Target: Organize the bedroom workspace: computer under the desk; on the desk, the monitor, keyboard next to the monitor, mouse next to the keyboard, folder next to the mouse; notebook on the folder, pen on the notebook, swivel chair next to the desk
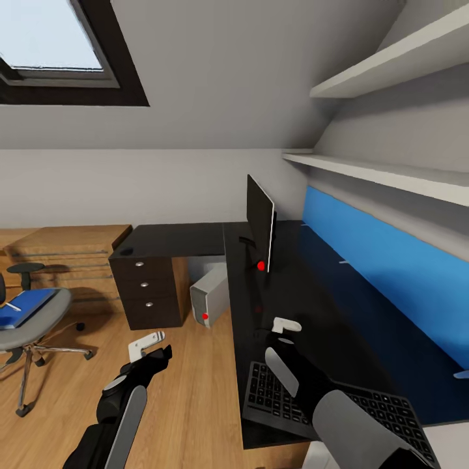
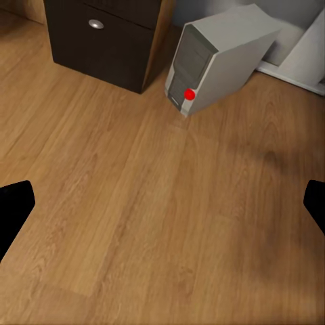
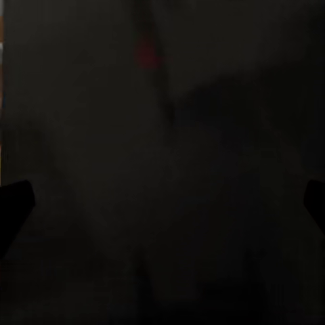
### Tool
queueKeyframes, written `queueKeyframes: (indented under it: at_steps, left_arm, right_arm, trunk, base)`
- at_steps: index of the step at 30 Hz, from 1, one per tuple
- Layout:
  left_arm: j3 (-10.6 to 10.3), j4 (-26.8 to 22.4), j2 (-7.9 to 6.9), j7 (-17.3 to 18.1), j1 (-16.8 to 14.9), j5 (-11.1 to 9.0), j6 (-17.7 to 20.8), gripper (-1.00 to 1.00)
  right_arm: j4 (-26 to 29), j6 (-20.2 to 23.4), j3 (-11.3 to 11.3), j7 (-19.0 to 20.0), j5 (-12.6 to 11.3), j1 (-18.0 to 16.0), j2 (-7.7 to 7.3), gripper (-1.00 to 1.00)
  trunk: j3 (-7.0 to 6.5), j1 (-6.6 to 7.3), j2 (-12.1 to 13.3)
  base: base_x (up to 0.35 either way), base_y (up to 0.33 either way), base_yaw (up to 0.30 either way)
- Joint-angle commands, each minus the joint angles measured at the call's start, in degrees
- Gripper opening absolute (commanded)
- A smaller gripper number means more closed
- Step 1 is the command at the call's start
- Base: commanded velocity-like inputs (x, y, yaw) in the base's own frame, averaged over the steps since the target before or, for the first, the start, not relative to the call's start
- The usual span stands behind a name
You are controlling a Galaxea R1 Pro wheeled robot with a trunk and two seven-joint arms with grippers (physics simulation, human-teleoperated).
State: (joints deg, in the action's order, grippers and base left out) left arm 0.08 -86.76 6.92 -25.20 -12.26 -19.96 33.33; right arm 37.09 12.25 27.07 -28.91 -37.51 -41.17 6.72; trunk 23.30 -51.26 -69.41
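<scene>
Slim dark-grey keyboard [image 1: 339, 404] on long black L-shaped desk [image 1: 306, 306], near edge, partly hidden by right arm. Thin black monitor [image 1: 260, 225] edge-on further back on desk. Silver-grey tower PC [image 1: 210, 296] under desk. Bright blue folder [image 1: 23, 307] on grey swivel chair [image 1: 29, 319], cut off at frame edge, well left of desk. Right gripper [image 1: 286, 326] over desktop, left gripper [image 1: 146, 345] over wood floor [image 2: 135, 203]; both: fingers apart, empty.

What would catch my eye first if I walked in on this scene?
Probably the bright blue wall panel behind the black desk, with the thin monitor standing edge-on upon it. Next, the keyboard at the desk's near end under the robot's right arm, and the grey swivel chair at far left carrying a blue folder.
</scene>
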Motion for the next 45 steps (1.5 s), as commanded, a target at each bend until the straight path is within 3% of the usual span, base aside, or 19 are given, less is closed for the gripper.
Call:
queueKeyframes:
  at_steps: [1, 21, 45]
  left_arm:
    - [0.01, -0.08, 0.02, -0.46, -0.04, -0.61, 0.15, 1.0]
    - [0.01, -0.08, 0.02, -0.46, -0.04, -0.61, 0.15, 1.0]
    - [0.01, -0.08, 0.02, -0.46, -0.04, -0.69, 0.3, 1.0]
  right_arm:
    - [0.09, 0.23, 0.26, -0.44, -0.29, -0.06, -0.04, 1.0]
    - [0.26, 0.23, 0.26, -0.44, -0.29, -0.06, -0.05, 1.0]
    - [0.29, 0.23, 0.25, -0.52, -0.23, -0.06, -0.05, 1.0]
  trunk:
    - [-0.12, 0.22, 0.37]
    - [-3.71, 4.62, 8.39]
    - [-3.71, 4.62, 8.39]
  base:
    - [0.0, 0.0, 0.0]
    - [0.0, 0.0, 0.0]
    - [-0.052, 0.0, 0.0]
